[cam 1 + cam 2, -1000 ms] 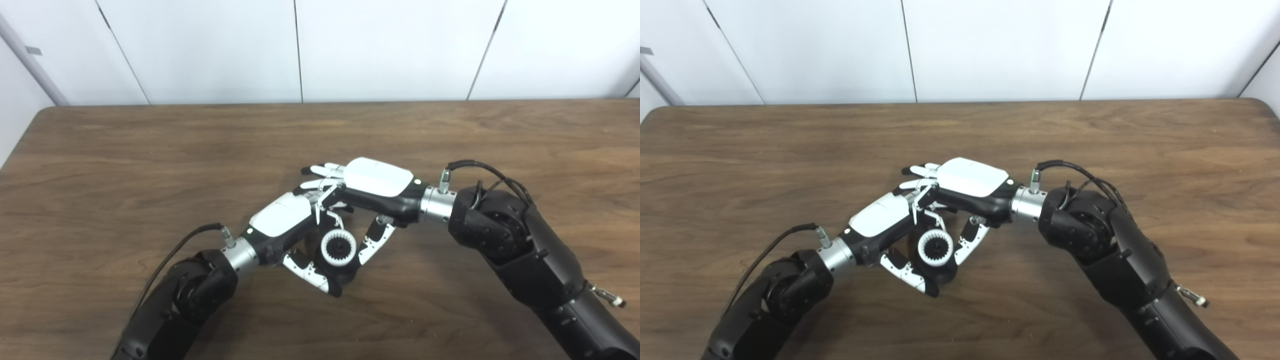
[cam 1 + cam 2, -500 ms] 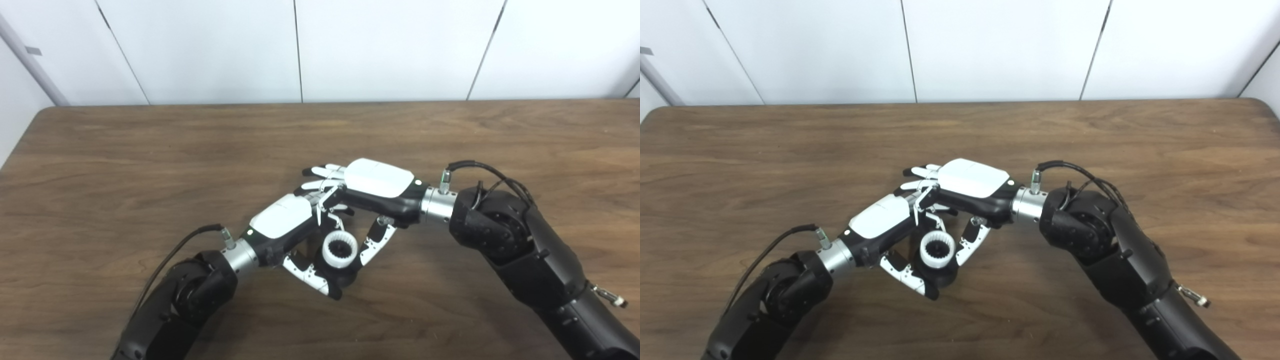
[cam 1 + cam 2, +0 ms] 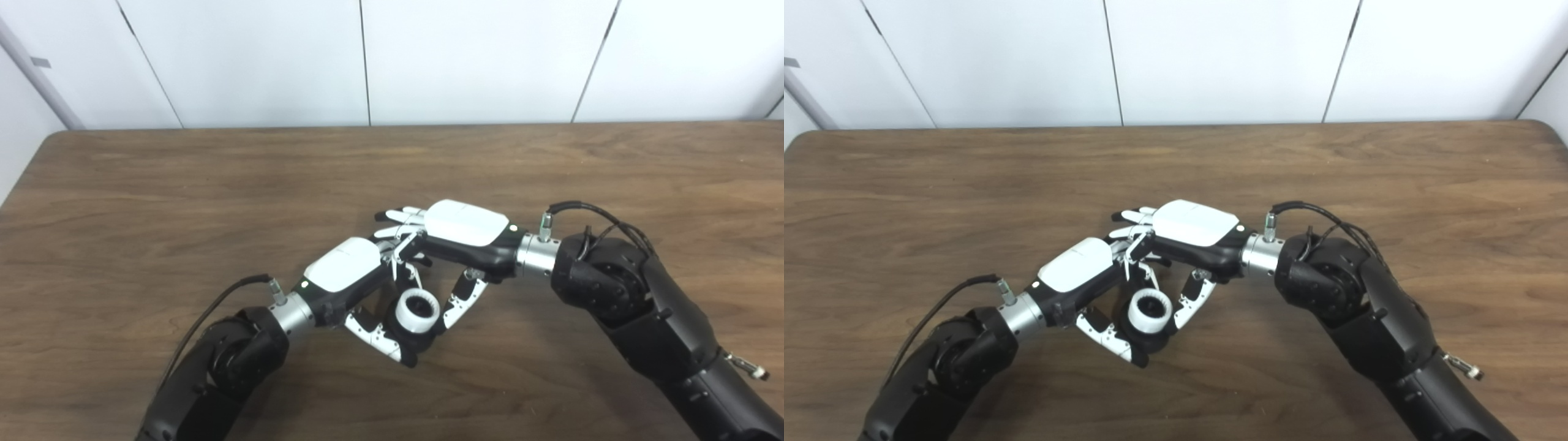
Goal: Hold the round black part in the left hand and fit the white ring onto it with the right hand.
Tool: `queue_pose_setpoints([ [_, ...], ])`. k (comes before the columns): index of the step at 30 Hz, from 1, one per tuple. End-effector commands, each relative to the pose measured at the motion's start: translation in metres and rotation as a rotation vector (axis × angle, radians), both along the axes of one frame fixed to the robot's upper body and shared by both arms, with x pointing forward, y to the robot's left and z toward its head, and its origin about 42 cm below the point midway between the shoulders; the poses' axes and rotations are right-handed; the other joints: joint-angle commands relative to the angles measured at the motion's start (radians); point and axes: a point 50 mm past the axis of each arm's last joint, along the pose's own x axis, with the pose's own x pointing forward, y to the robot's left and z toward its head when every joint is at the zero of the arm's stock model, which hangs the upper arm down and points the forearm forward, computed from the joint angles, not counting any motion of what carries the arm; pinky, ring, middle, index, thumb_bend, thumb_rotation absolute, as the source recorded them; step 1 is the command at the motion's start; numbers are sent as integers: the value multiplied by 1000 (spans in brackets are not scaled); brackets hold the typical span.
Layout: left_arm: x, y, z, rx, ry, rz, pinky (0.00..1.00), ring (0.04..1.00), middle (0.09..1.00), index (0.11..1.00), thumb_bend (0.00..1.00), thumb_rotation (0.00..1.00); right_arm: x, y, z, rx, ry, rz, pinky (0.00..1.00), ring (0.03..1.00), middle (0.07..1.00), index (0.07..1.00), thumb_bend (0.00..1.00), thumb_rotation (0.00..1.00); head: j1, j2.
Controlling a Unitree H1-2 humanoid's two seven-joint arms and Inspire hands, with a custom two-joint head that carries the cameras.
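Note:
My left hand [image 3: 343,271] is shut on the round black part [image 3: 424,337], cradling it just above the table with its thumb underneath. The white toothed ring [image 3: 418,309] sits on top of the black part, tilted, so only the part's dark lower rim shows. My right hand [image 3: 463,228] lies over the left hand's fingers, palm down. Its thumb [image 3: 460,300] presses the ring's right side and one bent finger comes down on the ring's far edge. Both hands show the same way in the right eye view, with the ring [image 3: 1149,310] between them.
The brown wooden table [image 3: 184,184] stretches wide around the hands, its far edge against a white panelled wall [image 3: 478,61]. A rounded table corner [image 3: 52,138] is at the far left. Cables loop off both wrists.
Both hands have barely moved. The ring has tipped, so its inner teeth and the black centre show less than before. Neither hand has let go.

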Motion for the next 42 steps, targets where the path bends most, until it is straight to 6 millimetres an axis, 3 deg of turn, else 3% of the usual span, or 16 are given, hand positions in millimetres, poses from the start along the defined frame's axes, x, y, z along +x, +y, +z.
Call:
queue_pose_setpoints([
  [1, 5, 0, 22, -41, -69, -11, 1000, 1000, 862, 482, 524, 62, 5, -5, 9, -26, -42, -3, 1000, 1000, 907, 481, 526, 143, 2, 3],
  [9, 7, -1, 21, -36, -68, -8, 1000, 1000, 831, 482, 524, 63, 0, -2, 10, -9, -37, 5, 1000, 1000, 907, 481, 526, 143, 4, 6],
  [36, 8, -12, 11, -39, -67, 3, 1000, 1000, 871, 481, 524, 62, -3, -10, 6, -20, 0, 5, 1000, 1000, 948, 491, 523, 150, -1, 5],
  [37, 9, -12, 10, -36, -67, 4, 1000, 1000, 878, 482, 524, 62, -2, -11, 6, -23, -2, 6, 1000, 1000, 950, 540, 757, 183, 2, 2],
  [38, 9, -13, 9, -34, -65, 5, 1000, 1000, 885, 482, 524, 62, -2, -12, 7, -26, -4, 6, 1000, 1000, 955, 575, 876, 205, 4, 1],
  [39, 9, -13, 8, -32, -63, 6, 1000, 1000, 891, 482, 524, 62, -2, -12, 7, -27, -5, 7, 1000, 1000, 960, 604, 951, 221, 3, 1],
  [42, 10, -16, 6, -28, -60, 12, 1000, 1000, 898, 483, 524, 62, -1, -16, 7, -32, -5, 7, 1000, 1000, 978, 655, 996, 241, 4, -5],
])
